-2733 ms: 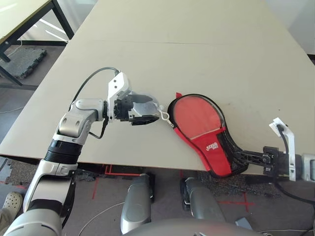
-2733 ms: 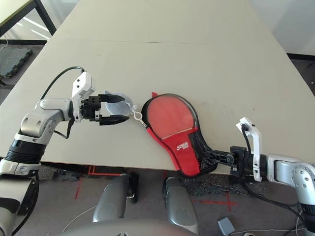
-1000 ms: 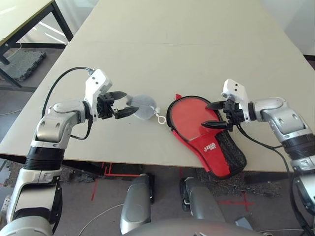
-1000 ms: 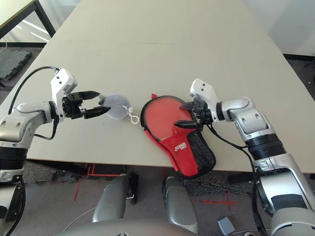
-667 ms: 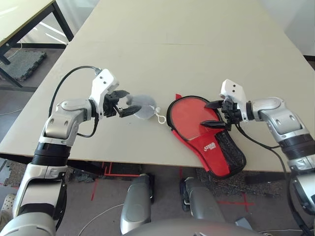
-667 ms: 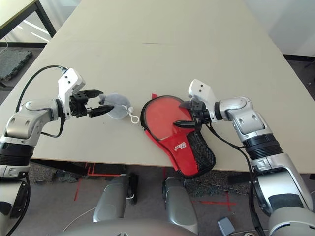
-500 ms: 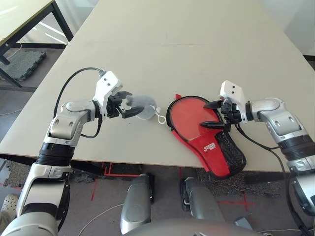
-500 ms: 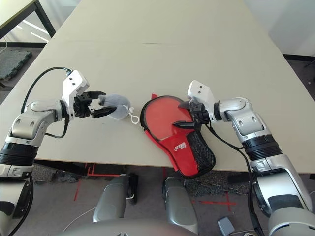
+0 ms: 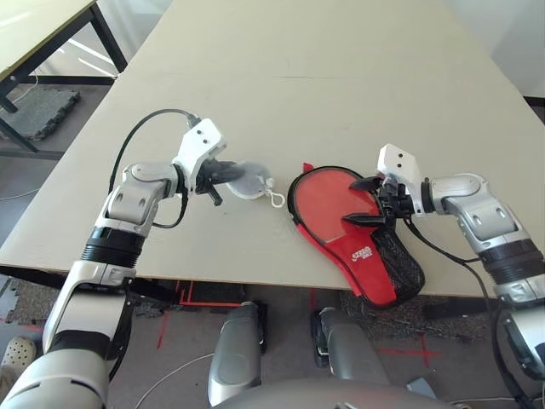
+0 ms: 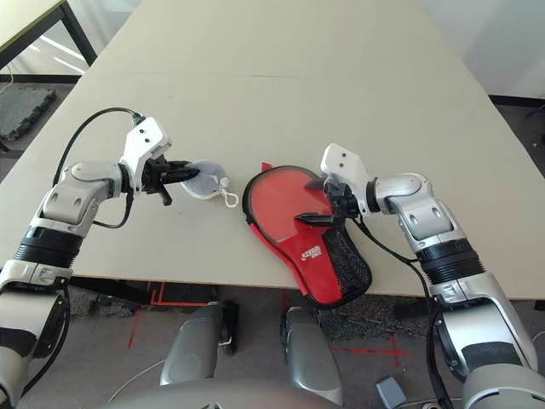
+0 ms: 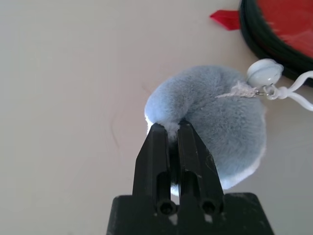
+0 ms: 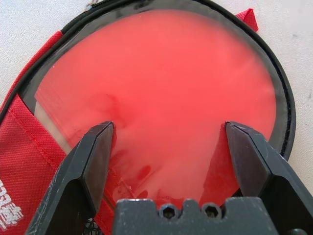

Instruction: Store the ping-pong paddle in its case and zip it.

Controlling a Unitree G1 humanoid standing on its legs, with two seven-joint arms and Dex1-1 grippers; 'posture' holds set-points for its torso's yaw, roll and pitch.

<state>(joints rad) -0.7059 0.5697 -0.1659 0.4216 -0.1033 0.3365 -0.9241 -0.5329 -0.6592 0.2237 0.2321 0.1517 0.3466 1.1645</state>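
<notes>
The ping-pong paddle (image 9: 326,200) lies inside the closed case (image 9: 385,271), its red blade (image 12: 161,83) showing through a clear window; the handle is hidden under the case's red fabric and mesh pocket. My right gripper (image 9: 361,203) stands open just over the blade's right side, a finger (image 12: 98,152) on either side of the view and nothing between them. To the left of the case lies a small grey plush lump (image 9: 249,181) with a white cord (image 9: 277,198). My left gripper (image 9: 223,175) is shut on the lump's left edge, with fluff pinched between its fingertips (image 11: 157,134).
The case's narrow end hangs over the table's front edge (image 9: 255,277). A red tab (image 11: 224,17) sticks out at the case's top left, close to the cord. Another table (image 9: 34,34) stands at the far left, beyond a gap of floor.
My left gripper has moved onto the grey lump and shut on its edge. My right gripper has moved left and forward from the case's handle end to over the blade and opened.
</notes>
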